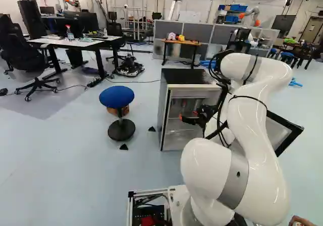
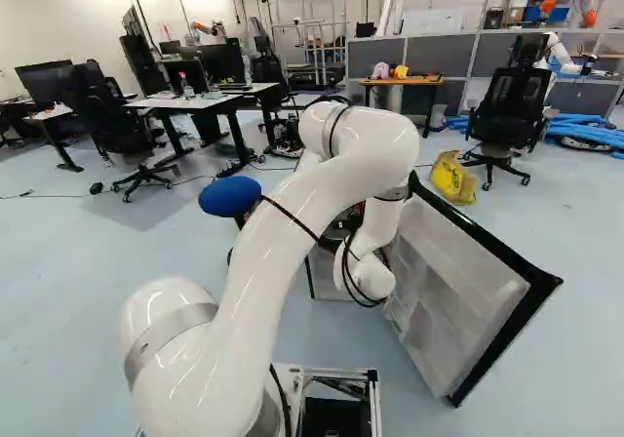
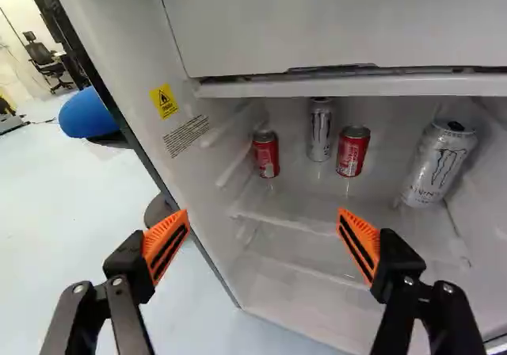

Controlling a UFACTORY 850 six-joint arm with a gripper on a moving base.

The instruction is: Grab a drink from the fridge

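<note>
Two red cans (image 3: 352, 150) and two silver cans (image 3: 440, 165) stood inside the fridge (image 1: 181, 76), ahead of the gripper (image 1: 187, 116), hard to make out in the left base view. The arm (image 2: 283, 252) hid most of the fridge in the right base view. It arched high, then dipped to the open front, fingers (image 3: 166, 244) spread wide.

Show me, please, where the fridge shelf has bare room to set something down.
The shelf is bare along its front edge, before the cans. The widest gap between cans lies between the big white can and the nearer red can. It is crowded around the slim can, between that one and the other red can.
</note>
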